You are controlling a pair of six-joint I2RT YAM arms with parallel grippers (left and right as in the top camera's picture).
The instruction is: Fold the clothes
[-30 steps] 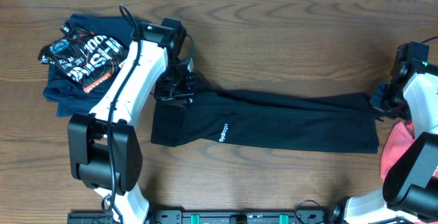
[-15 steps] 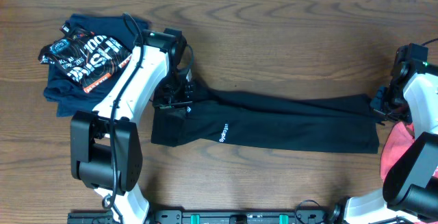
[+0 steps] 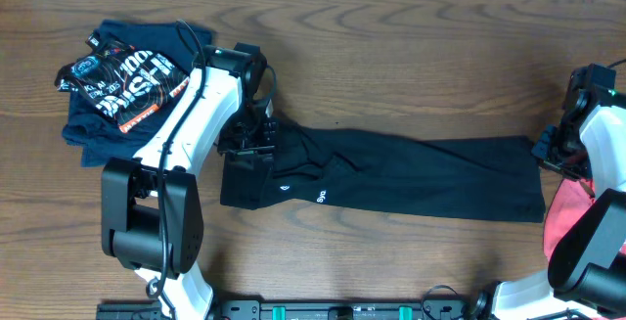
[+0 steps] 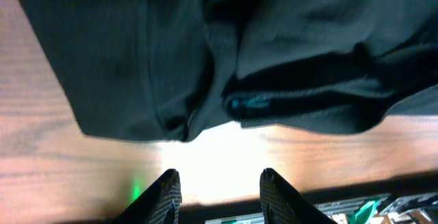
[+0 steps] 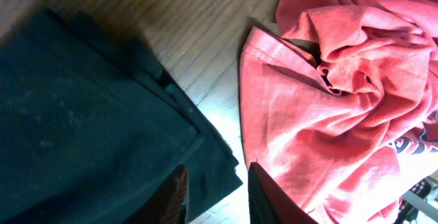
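The clothes (image 3: 391, 175) lay on the desk (image 3: 411, 56) between left end effector (image 3: 256, 144) and right end effector (image 3: 550, 152) — a second garment (image 5: 342, 80) just right of the latter.

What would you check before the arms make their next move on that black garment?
1. Left end effector empty: ok, fingers apart, nothing between.
2. Right end effector empty: ok, fingers apart over the garment's corner.
3. Black garment lying smooth: not ok, rumpled near the left arm.
4. Coral-red garment clear of it: ok, bare table between.
5. Navy garment clear of it: ok, lies apart.
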